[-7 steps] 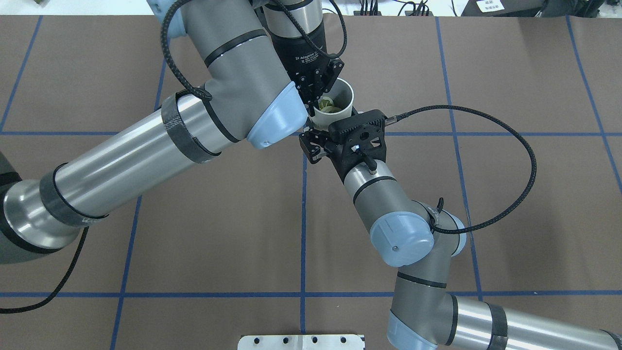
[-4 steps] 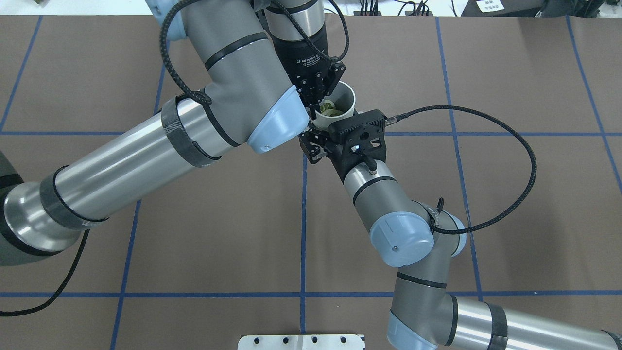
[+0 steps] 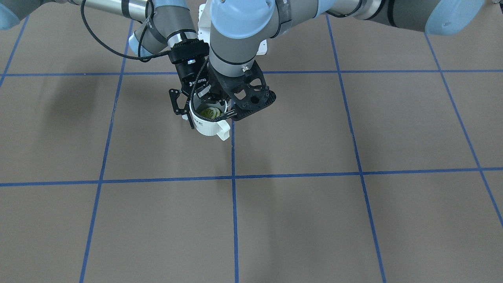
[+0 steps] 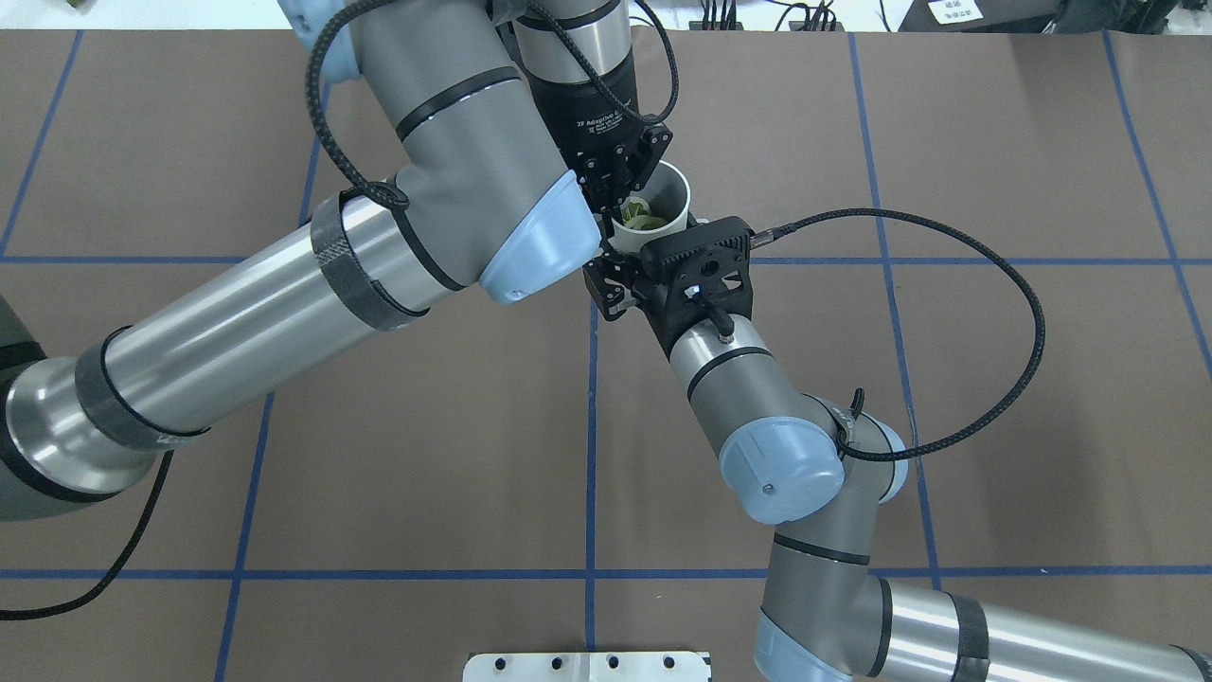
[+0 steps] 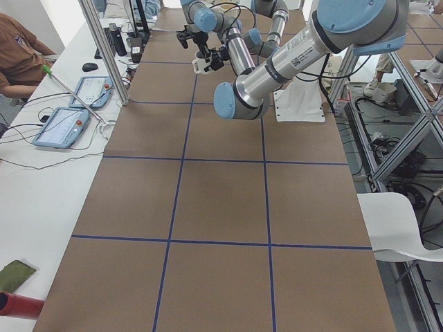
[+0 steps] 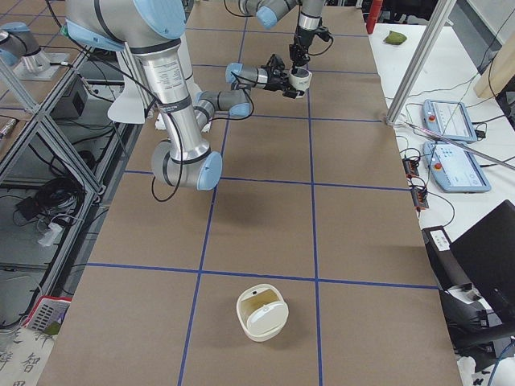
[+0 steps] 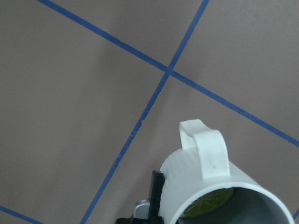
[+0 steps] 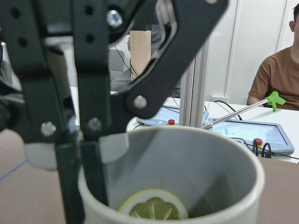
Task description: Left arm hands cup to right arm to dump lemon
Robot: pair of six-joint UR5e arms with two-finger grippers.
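Hanging above the counter (image 3: 353, 216), the cup (image 3: 206, 126) carries lemon (image 3: 209, 113). The left hand (image 4: 615, 201) is clamped on its rim. The right hand (image 3: 198, 118) straddles its body; whether it grips, I cannot tell. Should the left release early, cup and lemon would drop.

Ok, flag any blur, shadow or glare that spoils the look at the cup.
Right wrist-mounted: the left tool is a dark, soft-focus mass and the rim of the cup is blurred, while the background is sharper. Left wrist-mounted: the cup is sharp and evenly lit. Front-facing: only soft arm shadows on the table. Overhead: bright streaks on the left arm.
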